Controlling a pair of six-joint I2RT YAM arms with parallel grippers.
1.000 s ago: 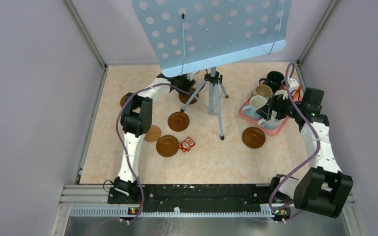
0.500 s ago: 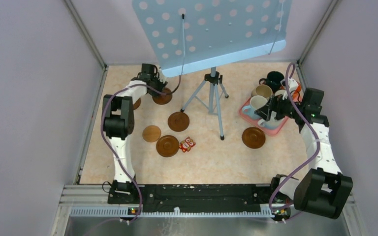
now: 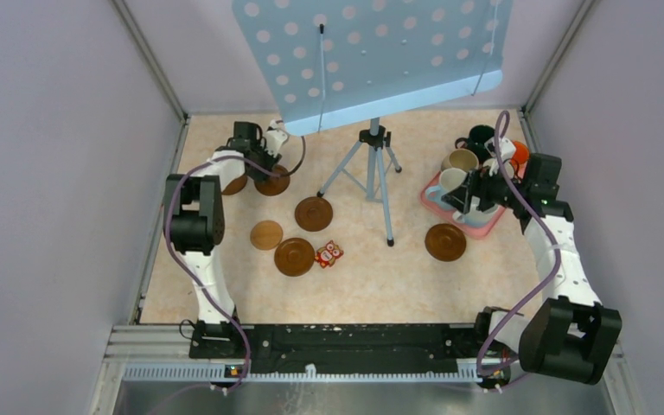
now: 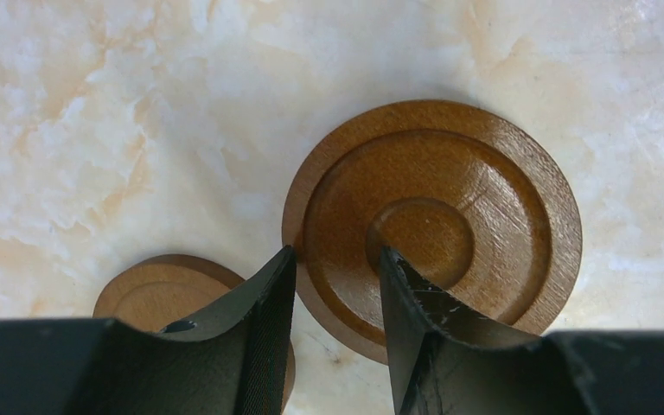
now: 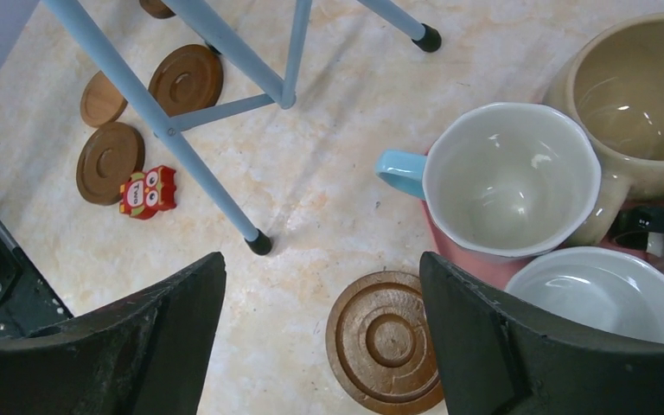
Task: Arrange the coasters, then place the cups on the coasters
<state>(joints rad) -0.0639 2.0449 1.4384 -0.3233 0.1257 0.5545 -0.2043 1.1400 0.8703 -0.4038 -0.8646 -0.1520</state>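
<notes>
Left gripper [image 4: 337, 252], far out in the top view's upper left by the wall [image 3: 69, 173], clamps a dark coaster [image 4: 484, 225] by its rim, another coaster [image 4: 151, 290] just beside. Right gripper [image 5: 320, 259] hangs released above the blue-handled mug [image 5: 510, 177].

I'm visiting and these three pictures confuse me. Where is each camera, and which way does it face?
Top external: fixed above and behind the arms, looking down on the table; both arms show.
Left wrist: on the left arm, facing slantwise down at a dark coaster; the left end effector shows its black fingers.
Right wrist: on the right arm, facing down at a light blue mug and tripod; the right end effector shows its fingers.
Shared: top and right wrist views both show the red owl.
</notes>
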